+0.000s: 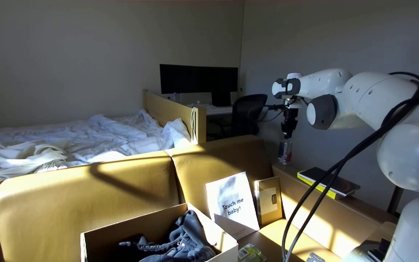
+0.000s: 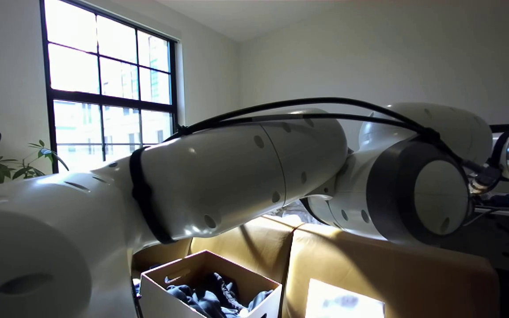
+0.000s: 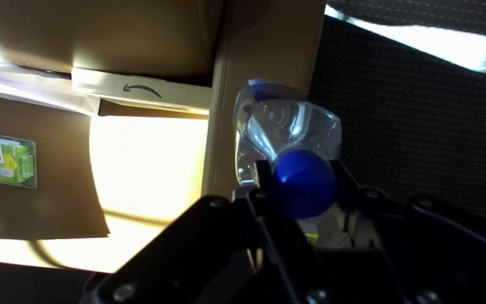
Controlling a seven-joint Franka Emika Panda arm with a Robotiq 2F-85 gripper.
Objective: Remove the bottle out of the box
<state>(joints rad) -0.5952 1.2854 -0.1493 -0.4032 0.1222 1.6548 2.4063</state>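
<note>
Black two-finger gripper (image 1: 288, 134) is pinched narrow on the round blue cap (image 3: 305, 183) of the clear plastic bottle (image 1: 285, 151), a finger on each side in the wrist view. Bottle's out of the open-topped brown cardboard box (image 1: 151, 227), hanging near upright in mid-air, well apart at the box's 2 o'clock in an exterior view; box has crumpled dark blue cloth (image 1: 187, 238) in it. From the bottle in that view: white rectangular panel (image 1: 231, 196) printed "Touch me baby!" at 7 to 8 o'clock, yellow-edged dark-topped flat item (image 1: 316, 174) on the tan sofa armrest (image 1: 336, 223) at 4 o'clock.
</note>
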